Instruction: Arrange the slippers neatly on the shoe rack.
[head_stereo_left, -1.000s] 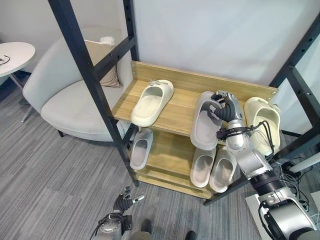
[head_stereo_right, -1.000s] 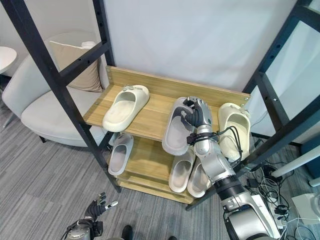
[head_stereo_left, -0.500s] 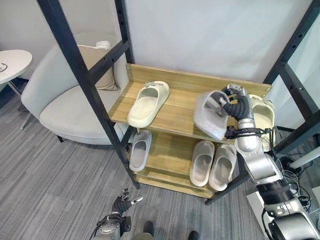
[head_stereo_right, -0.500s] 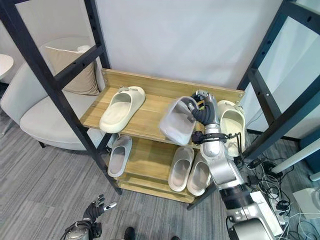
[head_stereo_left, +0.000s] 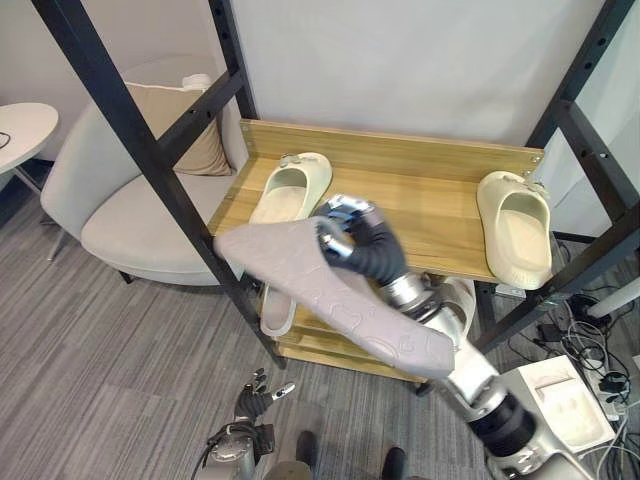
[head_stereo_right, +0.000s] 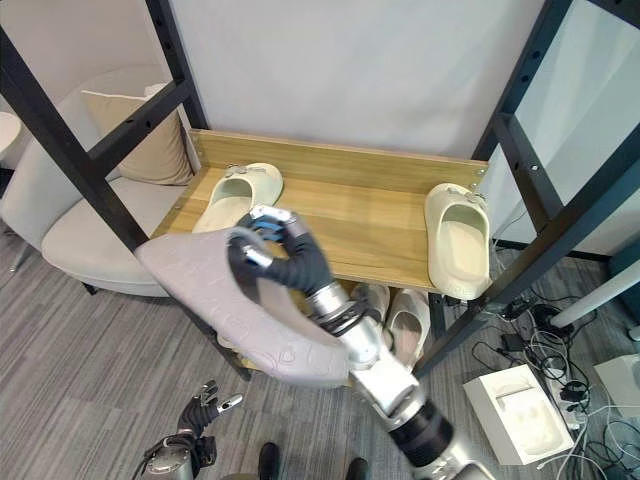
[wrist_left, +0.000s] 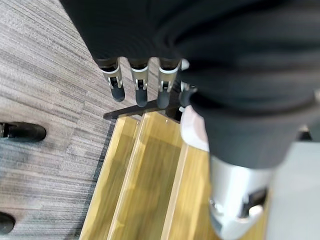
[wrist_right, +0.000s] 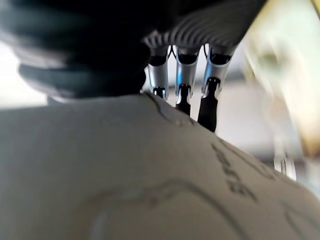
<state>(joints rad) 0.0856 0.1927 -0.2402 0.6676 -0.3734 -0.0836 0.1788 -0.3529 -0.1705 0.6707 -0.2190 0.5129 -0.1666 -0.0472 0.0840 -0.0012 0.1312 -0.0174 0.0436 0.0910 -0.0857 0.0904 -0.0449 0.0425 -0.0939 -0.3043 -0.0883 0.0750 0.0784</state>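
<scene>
At about nine o'clock on the top board of the light wooden shoe rack with black metal uprights (head_stereo_left: 420, 205), a cream foam slipper (head_stereo_left: 290, 188) lies with its toe toward the back wall. Just below it, on the lower shelf at roughly seven o'clock, part of a grey slipper (head_stereo_left: 272, 313) shows under the one being carried. The left hand (head_stereo_left: 256, 395) hangs low at six o'clock near the carpet, its fingers spread loosely and holding nothing.

In the middle, the right hand (head_stereo_left: 350, 238) is curled round the edge of a grey foam slipper with a patterned sole (head_stereo_left: 330, 295), held in the air in front of the rack, sole toward the camera, clear of both shelves. Its wrist view shows the dark fingertips (wrist_right: 182, 102) against the sole. At about four o'clock a pale grey slipper (head_stereo_right: 408, 330) sits on the lower shelf beside the forearm; a second beside it is partly hidden.

At three o'clock a second cream foam slipper (head_stereo_left: 515, 225) rests on the top board, well apart from its mate.

Judging from this, the task is partway: the carried slipper needs a place, and the two cream ones are not yet paired side by side.
</scene>
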